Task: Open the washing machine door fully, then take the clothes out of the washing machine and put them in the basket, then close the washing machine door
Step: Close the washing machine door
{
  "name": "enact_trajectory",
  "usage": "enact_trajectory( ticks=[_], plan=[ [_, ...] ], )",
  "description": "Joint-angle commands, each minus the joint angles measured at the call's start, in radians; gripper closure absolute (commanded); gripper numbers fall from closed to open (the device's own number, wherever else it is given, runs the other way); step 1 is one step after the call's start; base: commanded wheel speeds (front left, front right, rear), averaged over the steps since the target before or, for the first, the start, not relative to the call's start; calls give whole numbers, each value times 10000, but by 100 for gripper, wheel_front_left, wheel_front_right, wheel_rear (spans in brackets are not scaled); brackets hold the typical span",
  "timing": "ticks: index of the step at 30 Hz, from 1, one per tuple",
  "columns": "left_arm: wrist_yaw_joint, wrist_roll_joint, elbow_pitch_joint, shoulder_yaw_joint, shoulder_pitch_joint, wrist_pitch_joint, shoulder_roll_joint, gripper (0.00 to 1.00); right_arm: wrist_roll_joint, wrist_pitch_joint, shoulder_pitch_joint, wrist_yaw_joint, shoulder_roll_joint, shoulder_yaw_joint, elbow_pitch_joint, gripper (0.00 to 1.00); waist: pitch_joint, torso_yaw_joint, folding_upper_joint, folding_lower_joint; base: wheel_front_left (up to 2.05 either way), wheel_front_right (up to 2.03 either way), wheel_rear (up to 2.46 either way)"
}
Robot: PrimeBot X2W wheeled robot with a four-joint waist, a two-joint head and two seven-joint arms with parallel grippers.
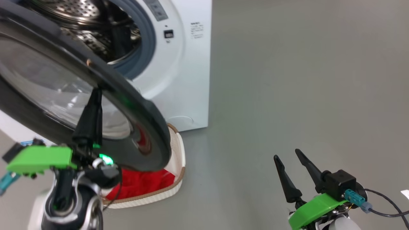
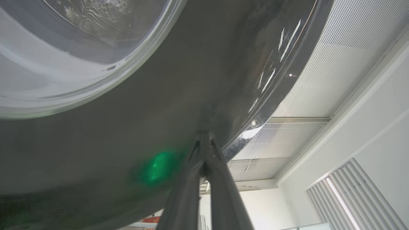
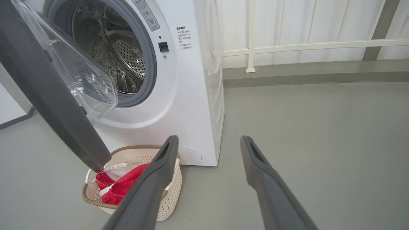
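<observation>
The washing machine [image 1: 191, 64] [image 3: 191, 95] stands with its door [image 1: 134, 108] [image 3: 48, 95] swung partway out on the left. The drum [image 3: 105, 51] shows bare perforated steel. My left gripper [image 1: 96, 92] [image 2: 204, 135] is shut, its tips pressed against the door's [image 2: 159, 95] glossy black rim beside the glass bowl. Red and white clothes [image 1: 143, 182] [image 3: 124, 187] lie in the basket [image 1: 180, 153] [image 3: 172, 183] on the floor below the door. My right gripper [image 1: 289, 156] [image 3: 207, 140] hangs open and holds nothing, over the floor to the right of the basket.
Grey floor [image 1: 287, 80] spreads to the right of the machine. Behind it runs a white railing [image 3: 303, 46] along a pale wall with a low grey kerb. The door's lower edge overhangs the basket's left part.
</observation>
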Motion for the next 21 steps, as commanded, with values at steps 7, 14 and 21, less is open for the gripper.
enact_trajectory(
  ticks=[7,14,21],
  plan=[
    [-489,-37,703,304,-1529,188,189,100,-68,-65,-442,65,-47,100,-318,0,571,-534,-1,0,0,0,0],
    [-776,-53,1761,397,-2556,264,232,100,-107,-65,-468,65,-84,-39,-378,0,787,-660,-1,0,0,0,0],
    [-1099,-59,2910,518,-3550,336,320,100,-108,-65,-621,65,-81,10,-385,0,976,-758,-1,0,0,0,0]
  ],
)
